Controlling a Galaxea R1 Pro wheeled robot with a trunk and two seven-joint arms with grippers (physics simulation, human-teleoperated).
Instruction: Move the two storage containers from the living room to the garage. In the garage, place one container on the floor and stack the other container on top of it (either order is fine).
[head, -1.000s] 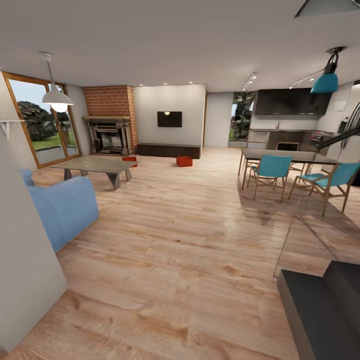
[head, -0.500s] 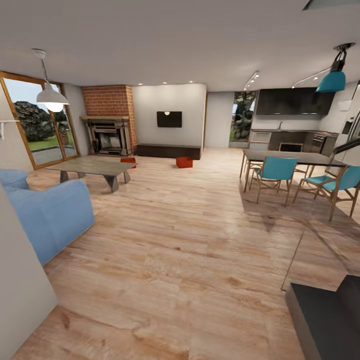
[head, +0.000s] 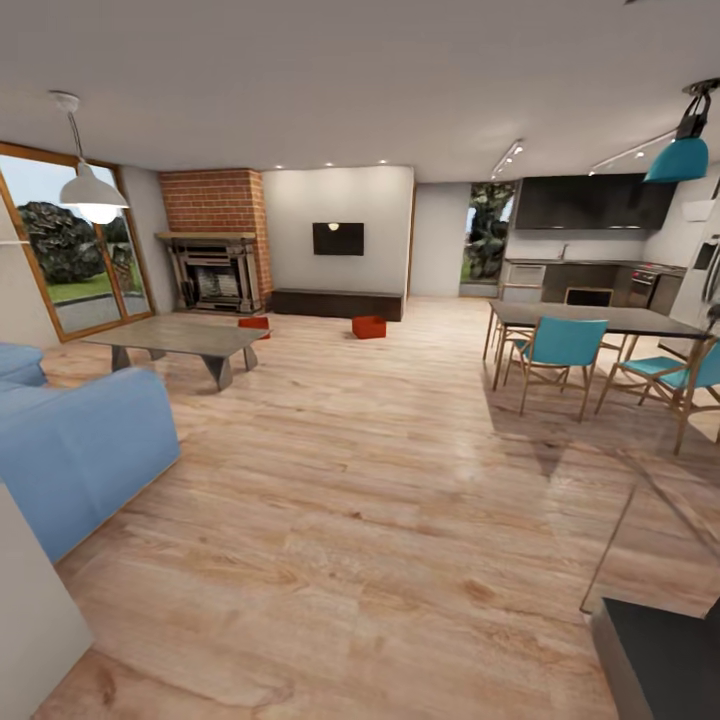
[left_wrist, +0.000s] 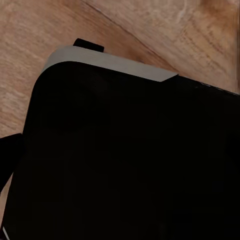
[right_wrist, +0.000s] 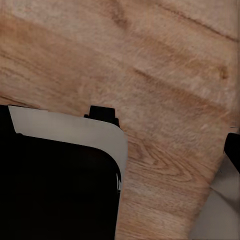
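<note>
Two orange-red storage containers stand on the wood-plank floor at the far end of the living room in the head view. One container (head: 369, 326) sits in front of the long dark bench (head: 335, 302). The other container (head: 254, 323) lies further left, partly hidden behind the low coffee table (head: 180, 338), near the brick fireplace (head: 215, 270). Both are several metres from me. The left wrist view looks down on a black body with a grey rim (left_wrist: 110, 62) over the planks, and the right wrist view shows a similar grey rim (right_wrist: 70, 132).
A blue sofa (head: 80, 450) and a white wall corner (head: 30, 610) are close on the left. A dark dining table (head: 590, 320) with teal chairs (head: 555, 350) stands at right. A dark block (head: 660, 660) fills the near right corner. Open wood floor (head: 360, 480) runs between them.
The whole head view has shifted: the camera has moved forward, so the sofa and wall corner slid out left and the dark block out right. The containers have not moved.
</note>
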